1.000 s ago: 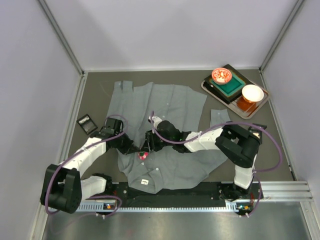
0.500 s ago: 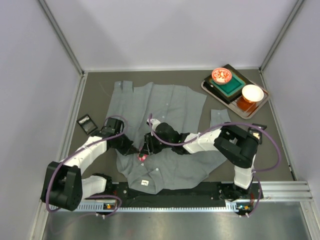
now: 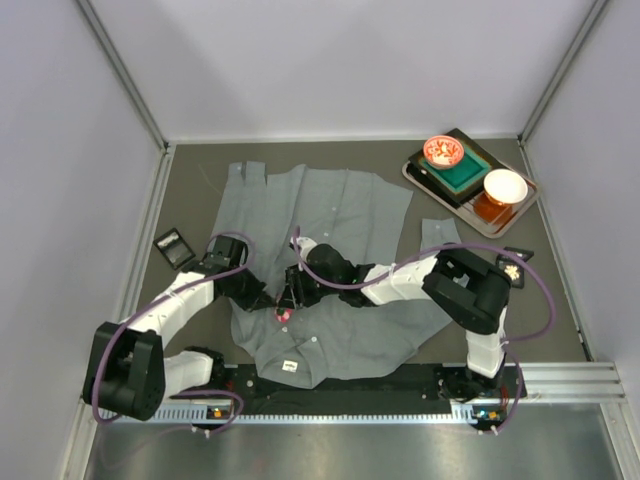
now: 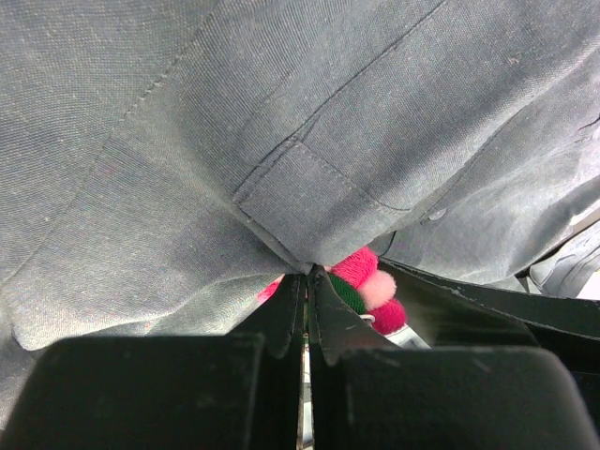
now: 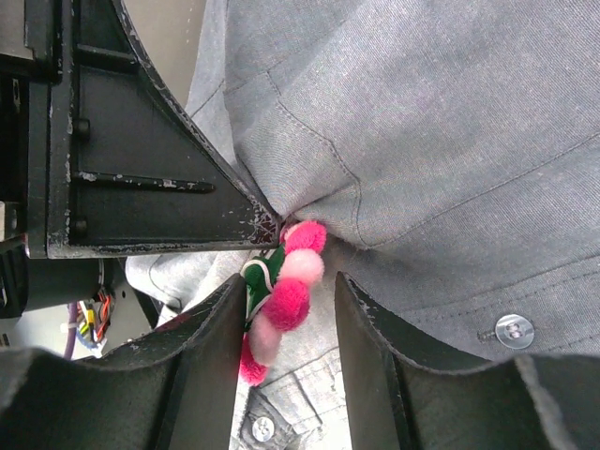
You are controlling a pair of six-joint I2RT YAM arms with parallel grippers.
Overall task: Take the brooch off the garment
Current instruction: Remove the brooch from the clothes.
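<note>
Left wrist view, nearest first: the left gripper has its jaws pressed together on a pinched-up fold of the shirt, with no gap between the fingers. Just past that fold, under the shirt's raised edge, the brooch peeks out. It is a cluster of pink and pale pompoms with some green.

Right wrist view: the right gripper has its jaws about half apart, one finger on each side of the brooch. The brooch lies close against one finger and a sliver of space shows at the other, so no firm grip is visible. It hangs at the shirt's folded edge, right where the left gripper's black tip meets the cloth. A pale button sits on the shirt beyond the fingers.

Top view: the shirt lies spread flat with its collar toward the arm bases. Both grippers meet over its near half, and the brooch shows as a pink spot just on their near side. A small black case lies beside the shirt on the left arm's side. Beyond the shirt's far right corner, a tray carries a red bowl and a white bowl.
</note>
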